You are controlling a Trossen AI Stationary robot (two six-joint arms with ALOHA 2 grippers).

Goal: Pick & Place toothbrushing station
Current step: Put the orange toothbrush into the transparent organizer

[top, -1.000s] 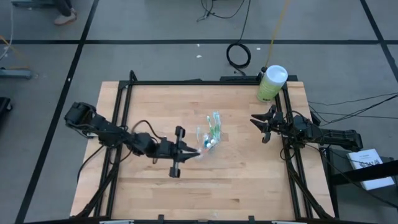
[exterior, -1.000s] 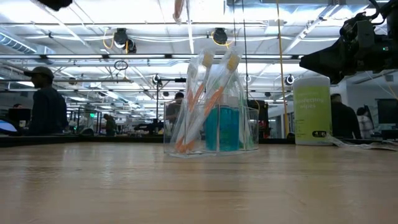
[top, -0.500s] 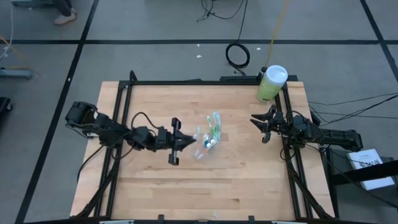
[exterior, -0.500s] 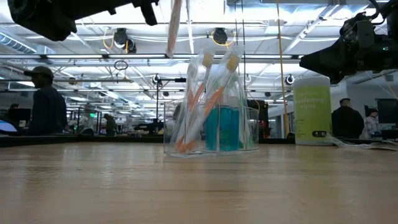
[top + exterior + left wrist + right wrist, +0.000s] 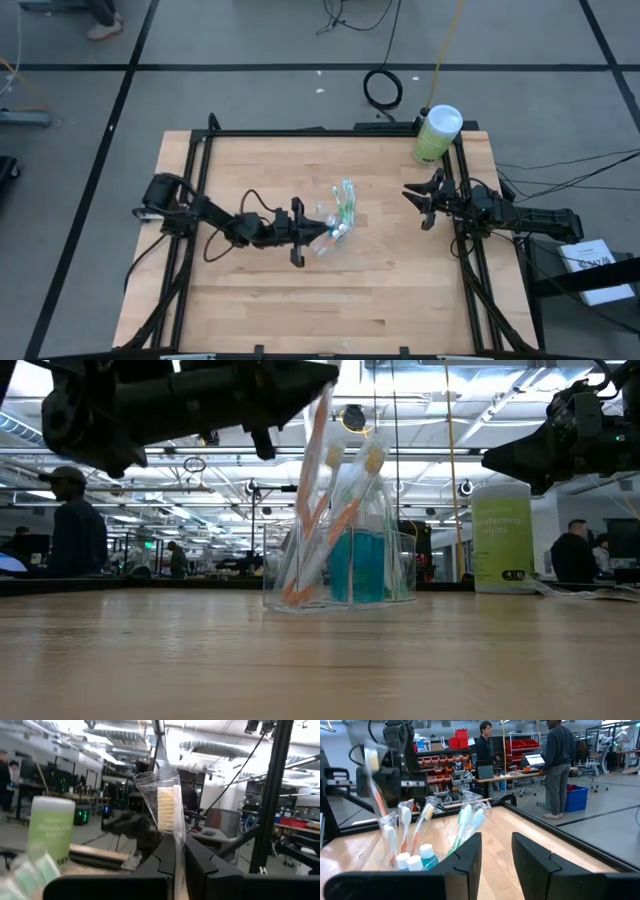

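On the wooden worktop [image 5: 250, 290], near the middle, stands the small clear holder [image 5: 340, 575]. It sits upright. Inside it are slim toothbrushes in clear wrappers [image 5: 470, 817], some green and white, some orange and white, all leaning a bit. Little blue bottles with white caps [image 5: 415, 857] stand in it too.

The left arm reaches high across the worktop from the left side, stretched out almost flat. Its left pincer [image 5: 312, 231] is above the holder, on the holder's left side. The pincer is clenched tight on one wrapped toothbrush [image 5: 169, 815]. In the left wrist view the brush head sticks up past the two dark fingers [image 5: 165, 855], with the clear wrapper around it. In the low view this brush [image 5: 312, 460] hangs tilted over the holder, and its lower end is down among the other brushes. I cannot tell if it touches them.

The right arm waits at the right edge of the worktop, well apart from the holder. Its right pincer [image 5: 416, 203] points toward the middle, with its fingers a little apart and nothing between them.

Farther back, in the far right corner, stands a big pale-green canister [image 5: 437, 134] with a white lid. People [image 5: 559, 765] stand in the room behind.
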